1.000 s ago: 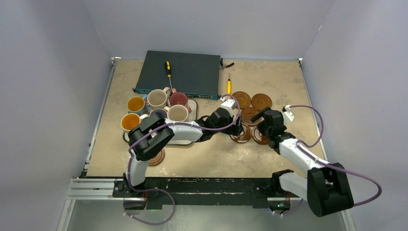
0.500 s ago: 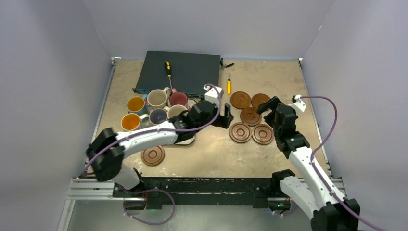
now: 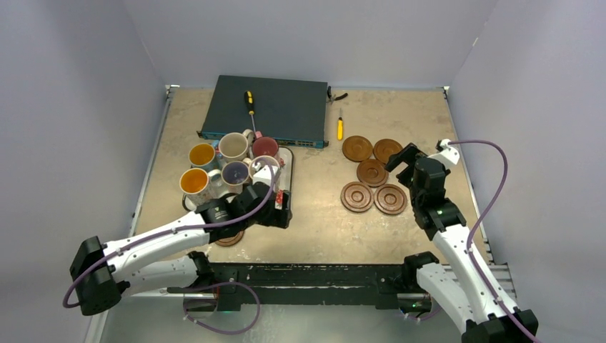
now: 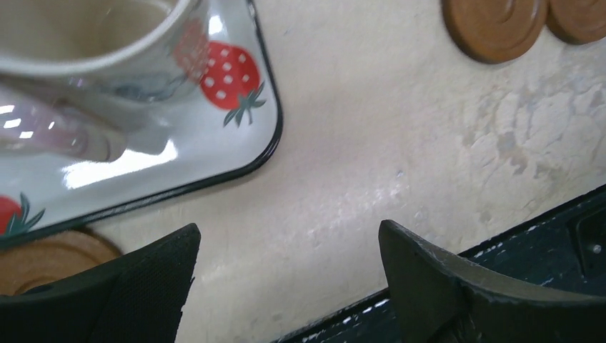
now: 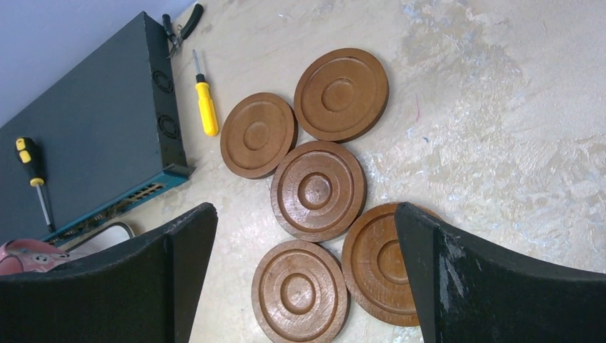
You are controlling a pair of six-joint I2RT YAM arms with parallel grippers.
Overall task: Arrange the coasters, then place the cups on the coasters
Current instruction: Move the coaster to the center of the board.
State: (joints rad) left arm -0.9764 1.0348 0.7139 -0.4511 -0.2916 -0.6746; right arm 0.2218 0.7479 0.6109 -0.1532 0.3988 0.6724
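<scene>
Five coasters (image 3: 372,172) sit packed close on the right half of the worktop (image 3: 314,221), several of them edge to edge. The sixth coaster (image 3: 230,239) lies apart on the left, by the near edge of the strawberry-print tray (image 4: 214,146), half hidden under the left arm. All six cups (image 3: 235,172) are bunched on the left in front of a dark flat box (image 3: 275,107). None stands on a coaster, and a cream cup (image 4: 93,43) is on the tray. The left gripper (image 4: 286,236) hangs low by the tray's corner, jaws spread wide with only bare worktop between them. The right gripper (image 5: 306,211) is poised above the cluster, jaws fully apart and holding nothing. A small yellow screwdriver (image 3: 339,128) lies beside the box.
</scene>
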